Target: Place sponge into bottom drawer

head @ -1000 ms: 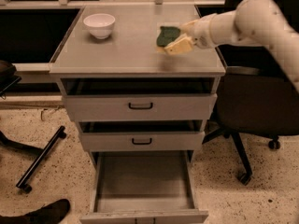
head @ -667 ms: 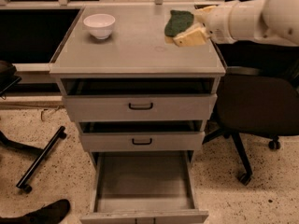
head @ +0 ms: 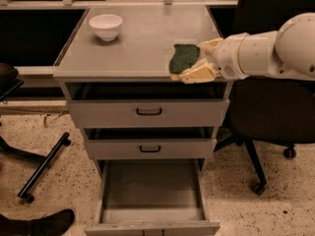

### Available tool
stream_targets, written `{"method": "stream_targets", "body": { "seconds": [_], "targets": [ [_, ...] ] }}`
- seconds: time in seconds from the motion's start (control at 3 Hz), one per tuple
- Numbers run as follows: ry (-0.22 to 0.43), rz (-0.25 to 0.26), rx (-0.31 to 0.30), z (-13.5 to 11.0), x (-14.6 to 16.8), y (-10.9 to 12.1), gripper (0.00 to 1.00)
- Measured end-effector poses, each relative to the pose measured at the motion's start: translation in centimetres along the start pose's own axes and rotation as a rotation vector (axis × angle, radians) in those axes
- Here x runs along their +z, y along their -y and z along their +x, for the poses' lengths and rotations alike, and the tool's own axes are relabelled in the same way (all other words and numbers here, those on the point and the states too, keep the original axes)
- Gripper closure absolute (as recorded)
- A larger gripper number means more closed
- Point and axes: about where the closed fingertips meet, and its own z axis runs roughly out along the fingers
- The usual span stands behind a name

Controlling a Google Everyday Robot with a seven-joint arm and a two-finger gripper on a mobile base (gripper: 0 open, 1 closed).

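The sponge [head: 183, 58], dark green on top with a pale yellow base, is held between the pale fingers [head: 197, 73] of my gripper [head: 195, 59]. The gripper reaches in from the right on a white arm. It holds the sponge just over the front right edge of the grey cabinet top [head: 138, 48]. The bottom drawer [head: 151, 187] is pulled out wide, directly below and nearer the camera, and its plain grey tray shows nothing inside. The two shallower drawers above it stand slightly open.
A white bowl [head: 106, 26] sits at the back left of the cabinet top. A black office chair [head: 268, 112] stands right of the cabinet, under the arm. A black chair leg [head: 43, 166] and a dark shoe [head: 47, 224] lie on the speckled floor at left.
The gripper with the sponge has moved from the back right of the cabinet top forward to its front right edge.
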Motion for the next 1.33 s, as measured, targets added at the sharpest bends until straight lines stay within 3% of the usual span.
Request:
{"method": "stream_targets", "body": {
  "seconds": [0.33, 0.67, 1.0, 1.33],
  "targets": [
    [-0.004, -0.010, -0.009, 0.3, 0.2, -0.4, 1.00],
    [-0.024, -0.055, 0.029, 4.3, -0.8, -2.6, 1.00],
    [-0.064, -0.124, 0.155, 14.0, -2.7, -8.4, 1.00],
    [-0.064, -0.124, 0.154, 14.0, -2.7, -8.4, 1.00]
  ]
}}
